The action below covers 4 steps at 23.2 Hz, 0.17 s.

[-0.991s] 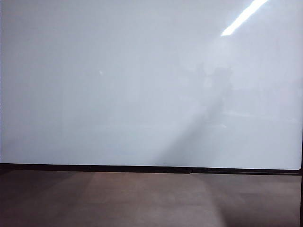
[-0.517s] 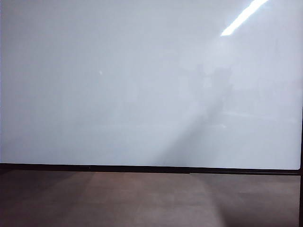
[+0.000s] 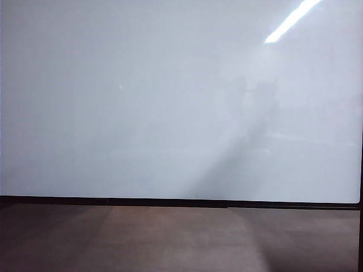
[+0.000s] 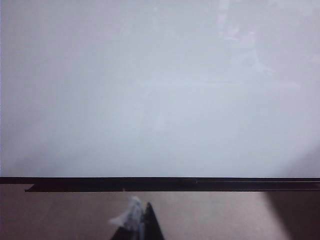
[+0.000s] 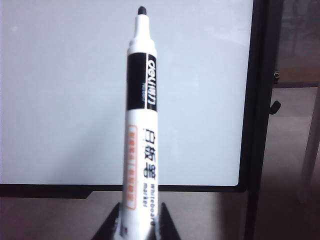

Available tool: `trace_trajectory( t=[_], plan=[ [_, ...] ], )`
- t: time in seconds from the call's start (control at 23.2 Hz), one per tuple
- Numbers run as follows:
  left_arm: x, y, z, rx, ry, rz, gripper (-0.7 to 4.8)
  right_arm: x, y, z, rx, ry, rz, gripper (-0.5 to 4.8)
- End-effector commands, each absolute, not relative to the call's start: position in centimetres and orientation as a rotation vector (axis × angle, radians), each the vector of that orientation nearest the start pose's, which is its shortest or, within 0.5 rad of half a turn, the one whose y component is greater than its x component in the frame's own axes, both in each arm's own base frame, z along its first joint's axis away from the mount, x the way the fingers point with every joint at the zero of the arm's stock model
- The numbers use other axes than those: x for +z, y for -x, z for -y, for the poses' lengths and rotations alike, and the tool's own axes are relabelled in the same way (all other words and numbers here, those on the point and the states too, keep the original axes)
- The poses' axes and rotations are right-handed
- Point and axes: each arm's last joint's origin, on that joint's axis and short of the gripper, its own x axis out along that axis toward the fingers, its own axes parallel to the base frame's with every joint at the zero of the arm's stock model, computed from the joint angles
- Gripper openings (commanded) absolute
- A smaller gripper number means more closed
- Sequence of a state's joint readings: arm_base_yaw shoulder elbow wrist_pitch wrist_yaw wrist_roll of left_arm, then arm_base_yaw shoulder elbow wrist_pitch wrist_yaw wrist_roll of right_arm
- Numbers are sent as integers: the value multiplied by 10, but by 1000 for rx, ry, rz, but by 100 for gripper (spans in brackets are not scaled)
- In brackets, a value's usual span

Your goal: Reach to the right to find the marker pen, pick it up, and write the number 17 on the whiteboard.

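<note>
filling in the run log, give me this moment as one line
right gripper: shut on marker, cap off, tip toward whiteboard | left gripper: shut, empty | whiteboard: blank

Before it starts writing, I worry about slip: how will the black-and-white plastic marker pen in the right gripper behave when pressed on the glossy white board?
The smooth cylindrical marker pen, clamped low in the right gripper, looks stiff but may slide or tilt back. Its tip is uncapped; the glossy whiteboard probably offers little friction.
</note>
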<state>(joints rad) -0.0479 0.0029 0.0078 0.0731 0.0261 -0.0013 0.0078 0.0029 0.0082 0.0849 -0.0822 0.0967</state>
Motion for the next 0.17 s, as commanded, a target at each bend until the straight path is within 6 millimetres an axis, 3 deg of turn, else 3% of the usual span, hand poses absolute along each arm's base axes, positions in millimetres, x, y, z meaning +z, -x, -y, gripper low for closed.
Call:
trace_trajectory(
  t=[0.04, 0.17],
  plan=[
    [174, -97, 5, -77, 5, 88, -5, 174, -97, -3, 94, -94, 98, -5],
    [174, -97, 5, -77, 5, 88, -5, 174, -97, -3, 94, -94, 98, -5]
  ],
)
